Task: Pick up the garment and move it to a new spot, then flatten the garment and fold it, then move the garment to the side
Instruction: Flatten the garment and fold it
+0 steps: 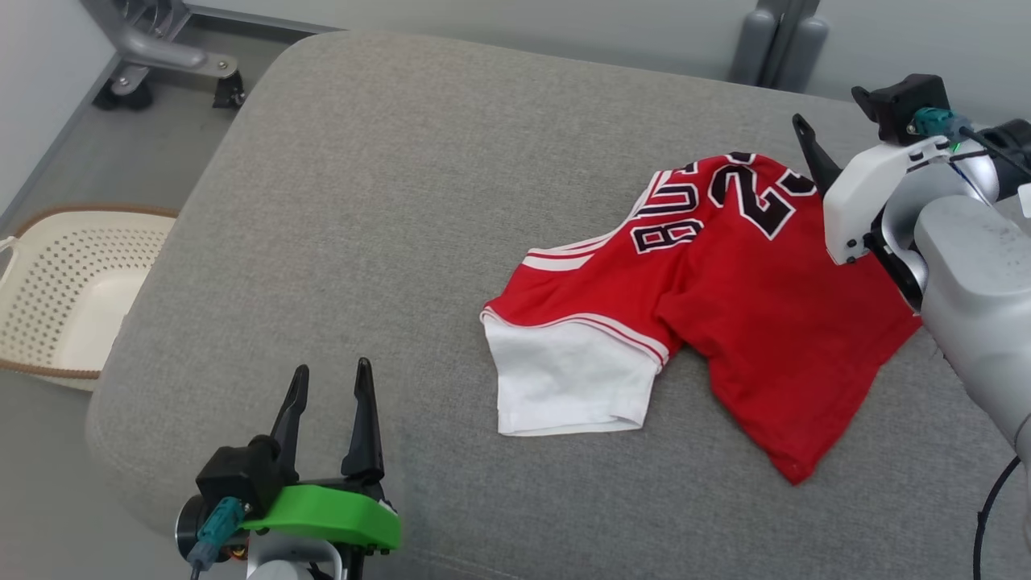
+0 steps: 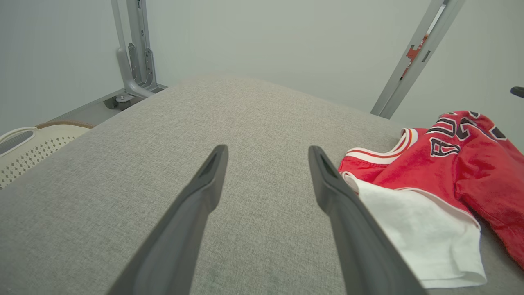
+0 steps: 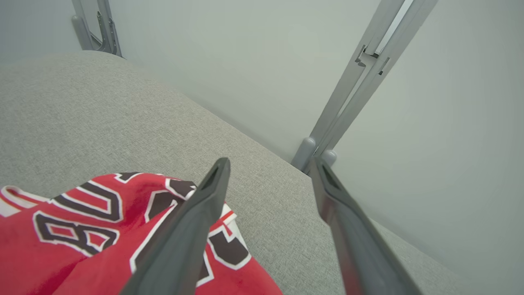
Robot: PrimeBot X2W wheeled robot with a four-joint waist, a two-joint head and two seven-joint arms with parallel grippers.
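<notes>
The garment is a red jersey with black lettering and a white sleeve, lying crumpled on the right half of the grey cushioned surface. My right gripper stands open at the garment's far right edge, with nothing between its fingers; its left finger hangs over the red cloth. Both dark right fingers show in the head view, above the jersey's top corner. My left gripper is open over bare cushion at the near left, and the garment lies to its right.
A cream perforated basket sits on the floor left of the cushion. Grey metal frame legs on castors stand behind the far left corner, and a slanted metal post stands against the wall at the far right. The cushion's left half is bare.
</notes>
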